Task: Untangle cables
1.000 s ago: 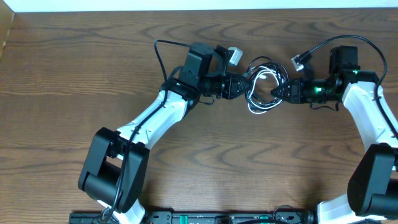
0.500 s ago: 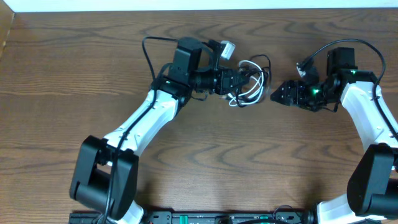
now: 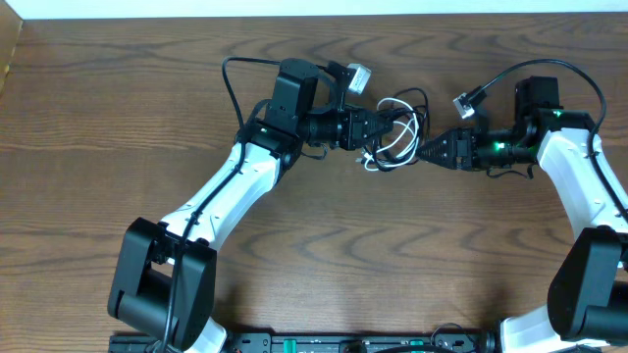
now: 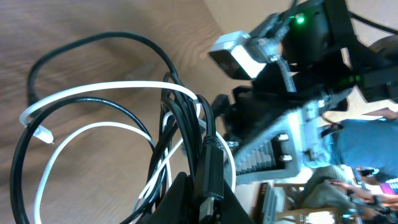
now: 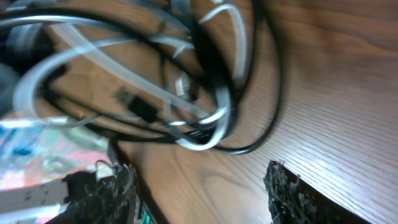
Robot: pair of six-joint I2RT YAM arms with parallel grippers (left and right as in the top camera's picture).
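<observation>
On the left we see bare brown wood of the table (image 3: 88, 118), and the left arm (image 3: 231, 191) reaches up and to the right across it from the near edge. At its end the left gripper (image 3: 385, 126) points right into the knot of cords. In the left wrist view this gripper (image 4: 205, 202) has its fingers pressed together on the black cable (image 4: 93, 38), whose strands run down between them. We cannot tell whether a white strand is caught there too. Both cords sit a little right of the table's middle, between the two claws, bunched in overlapping loops. The white cable (image 3: 396, 158) curls low and toward us, and from the left wrist it (image 4: 112, 89) arcs over the wood with the black loops crossing it. The black cable (image 3: 412, 95) bulges out on the far side of the bundle. Just right of the tangle the right gripper (image 3: 424, 149) points left at it, with its tip just beside the loops. We cannot tell whether it touches them. In the right wrist view its (image 5: 200, 169) two fingers (image 5: 292, 193) stand spread apart with only wood between them. The blurred white cable (image 5: 68, 59) and black cable (image 5: 273, 118) lie just ahead, not in its grasp. Farther right the right arm (image 3: 579, 176) bends back toward the near right corner, with a green light (image 3: 497, 147) glowing near its wrist.
</observation>
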